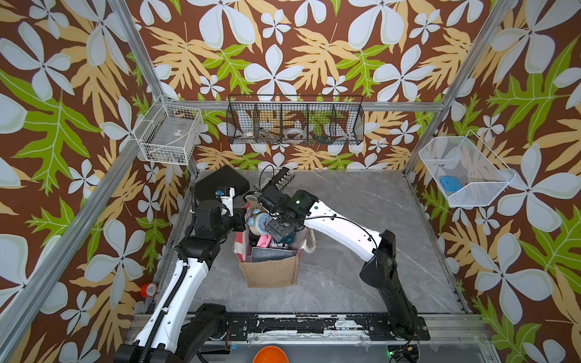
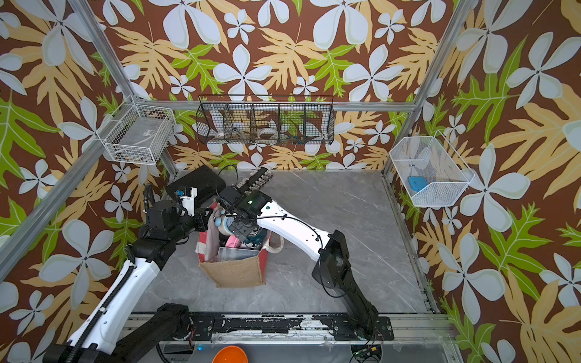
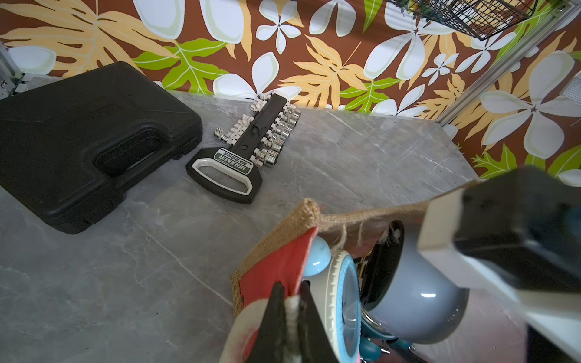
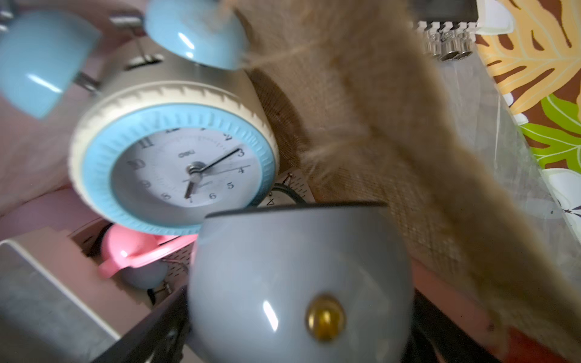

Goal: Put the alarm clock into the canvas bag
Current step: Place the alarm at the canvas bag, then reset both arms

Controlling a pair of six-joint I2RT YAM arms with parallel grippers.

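Alarm clock (image 1: 261,222) faces spread right hand (image 1: 279,232); left hand (image 3: 290,301) pinches canvas bag (image 1: 270,273).

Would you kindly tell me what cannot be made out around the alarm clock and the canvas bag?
The alarm clock: in both top views the right arm covers part of it.
What it rests on: in the right wrist view a grey rounded object blocks that.
The canvas bag's floor: its contents hide it everywhere.
The orange object: cut off by both top views' lower edge.
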